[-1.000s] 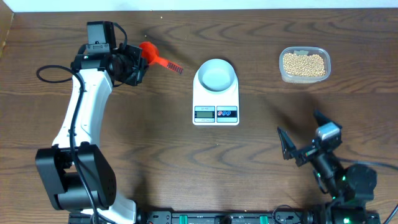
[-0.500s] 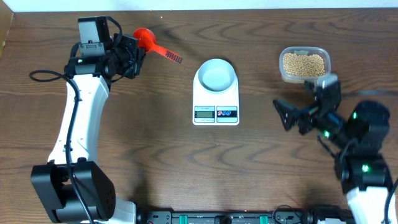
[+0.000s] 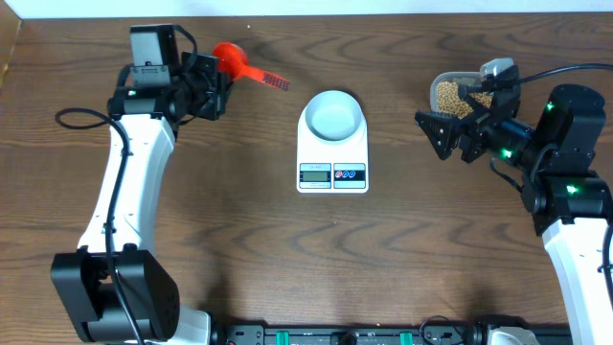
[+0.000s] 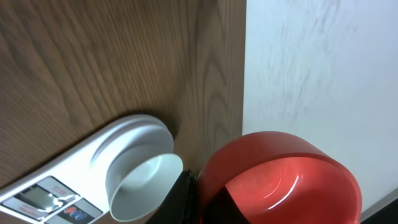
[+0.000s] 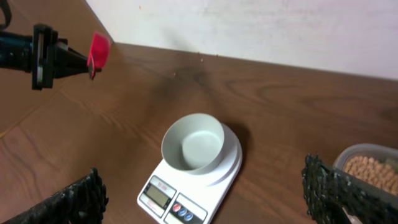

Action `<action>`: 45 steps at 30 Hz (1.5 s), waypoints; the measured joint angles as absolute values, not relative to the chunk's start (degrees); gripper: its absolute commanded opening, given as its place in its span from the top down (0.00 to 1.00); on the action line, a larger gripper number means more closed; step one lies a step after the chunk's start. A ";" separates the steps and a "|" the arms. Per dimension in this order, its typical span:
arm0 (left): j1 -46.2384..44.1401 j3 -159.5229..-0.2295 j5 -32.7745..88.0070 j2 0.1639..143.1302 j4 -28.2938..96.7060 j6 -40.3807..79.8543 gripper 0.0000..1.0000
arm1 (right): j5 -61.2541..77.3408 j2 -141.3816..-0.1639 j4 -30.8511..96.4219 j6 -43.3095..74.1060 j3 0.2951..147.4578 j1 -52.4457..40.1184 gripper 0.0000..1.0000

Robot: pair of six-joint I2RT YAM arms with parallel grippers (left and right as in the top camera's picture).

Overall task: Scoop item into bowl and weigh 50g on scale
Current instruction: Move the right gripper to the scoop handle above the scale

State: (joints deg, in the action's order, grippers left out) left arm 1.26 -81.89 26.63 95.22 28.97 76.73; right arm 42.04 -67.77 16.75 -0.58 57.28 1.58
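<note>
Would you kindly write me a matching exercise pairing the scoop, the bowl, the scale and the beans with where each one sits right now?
Things:
1. red scoop
2. bowl
3. scale
4. beans

Places:
a. in the clear tub
b. held in the left gripper
c. flat on the table
d. on top of the scale, empty

Pairs: 1-b, 2-d, 3-c, 4-a

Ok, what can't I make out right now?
Scale display: digits too small overhead and in right wrist, blurred by glare in left wrist.
Tub: partly behind right gripper overhead, cut by right wrist's edge.
Scoop handle: outside left wrist view.
</note>
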 measured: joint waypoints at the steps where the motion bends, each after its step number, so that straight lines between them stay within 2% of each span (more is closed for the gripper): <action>1: 0.89 -81.89 26.63 95.22 28.91 76.95 0.93 | 42.06 -67.79 17.12 -0.56 57.28 1.58 0.01; 20: -3.62 -81.89 22.24 95.22 28.58 80.07 0.93 | 42.59 -69.78 14.11 8.43 57.28 0.47 0.02; 33: -3.86 -81.89 20.64 95.22 28.51 81.23 0.93 | 42.68 -72.79 8.91 12.01 57.28 -3.66 0.02; 45: -5.15 -81.89 20.64 95.53 28.53 81.23 0.93 | 42.74 -77.60 0.71 16.40 57.28 -6.66 0.08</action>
State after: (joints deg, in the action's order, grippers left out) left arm -5.15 -81.89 20.64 95.53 28.53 81.23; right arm 42.74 -77.60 0.71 16.40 57.28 -6.66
